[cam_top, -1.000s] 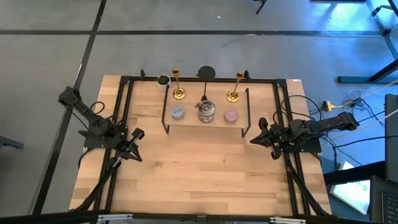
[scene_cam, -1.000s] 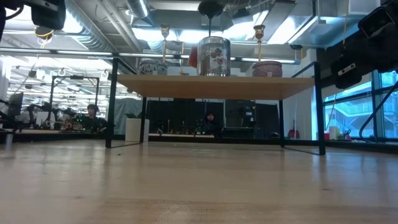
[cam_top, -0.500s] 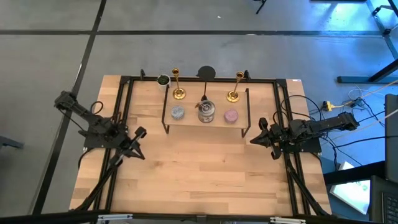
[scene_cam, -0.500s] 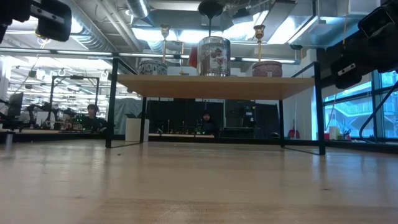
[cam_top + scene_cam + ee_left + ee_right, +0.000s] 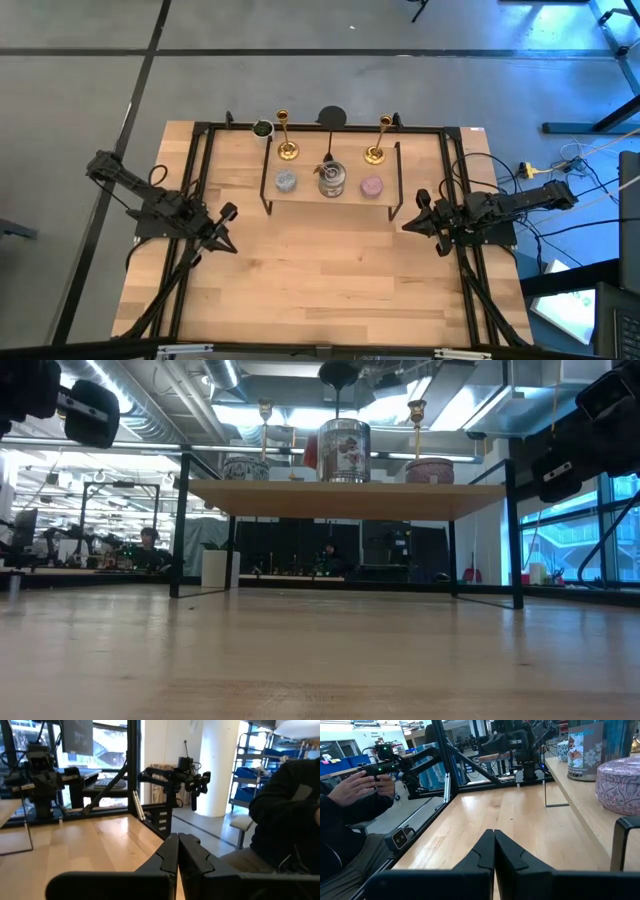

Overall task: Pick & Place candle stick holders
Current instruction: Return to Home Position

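Note:
Two slim gold candle stick holders stand upright on their round bases on a raised wooden shelf (image 5: 330, 200) at the table's far middle: the left one (image 5: 286, 140), the right one (image 5: 376, 142). Their cup tops show in the low view (image 5: 265, 407) (image 5: 416, 407). My left gripper (image 5: 226, 232) is shut and empty, above the table's left side, well short of the shelf; its closed fingers show in the left wrist view (image 5: 178, 851). My right gripper (image 5: 412, 222) is shut and empty at the table's right side, beside the shelf's right leg; it shows in the right wrist view (image 5: 493, 845).
On the shelf also sit a blue-grey round candle (image 5: 286, 181), a silver tin (image 5: 331, 180) and a pink round candle (image 5: 371, 186). A small white plant pot stands on the table behind the shelf's left end. A black frame (image 5: 200, 140) rims the table. A person's hands (image 5: 362, 785) show beyond it.
My left gripper has moved a little toward the table's right, still shut and empty. The right arm and the things on the shelf have kept still.

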{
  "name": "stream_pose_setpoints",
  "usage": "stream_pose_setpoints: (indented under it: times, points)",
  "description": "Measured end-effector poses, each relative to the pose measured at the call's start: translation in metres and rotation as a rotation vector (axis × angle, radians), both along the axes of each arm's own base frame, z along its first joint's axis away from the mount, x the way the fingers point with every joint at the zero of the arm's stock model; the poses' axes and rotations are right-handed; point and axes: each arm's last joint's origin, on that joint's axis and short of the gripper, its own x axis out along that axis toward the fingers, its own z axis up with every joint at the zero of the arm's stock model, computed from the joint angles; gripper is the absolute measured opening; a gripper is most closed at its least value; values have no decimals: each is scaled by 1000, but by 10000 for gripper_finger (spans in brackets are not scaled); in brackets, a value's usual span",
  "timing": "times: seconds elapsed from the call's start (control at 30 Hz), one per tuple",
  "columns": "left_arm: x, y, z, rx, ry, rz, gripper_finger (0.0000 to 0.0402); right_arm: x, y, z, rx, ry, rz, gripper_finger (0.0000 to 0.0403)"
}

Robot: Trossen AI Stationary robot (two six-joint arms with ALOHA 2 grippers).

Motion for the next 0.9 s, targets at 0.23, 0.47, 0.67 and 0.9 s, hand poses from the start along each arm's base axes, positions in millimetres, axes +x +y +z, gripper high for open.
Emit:
stream_pose_setpoints:
  times: [0.23,0.47,0.67,0.9]
  points:
    - [-1,2,-3,-2,35,25,2,0,0,0,0,0,0,1]
    - [-1,4,-21,107,188,92,2,0,0,0,0,0,0,1]
    - [-1,4,-22,106,196,96,2,0,0,0,0,0,0,1]
    - [-1,4,-22,77,211,102,2,0,0,0,0,0,0,0]
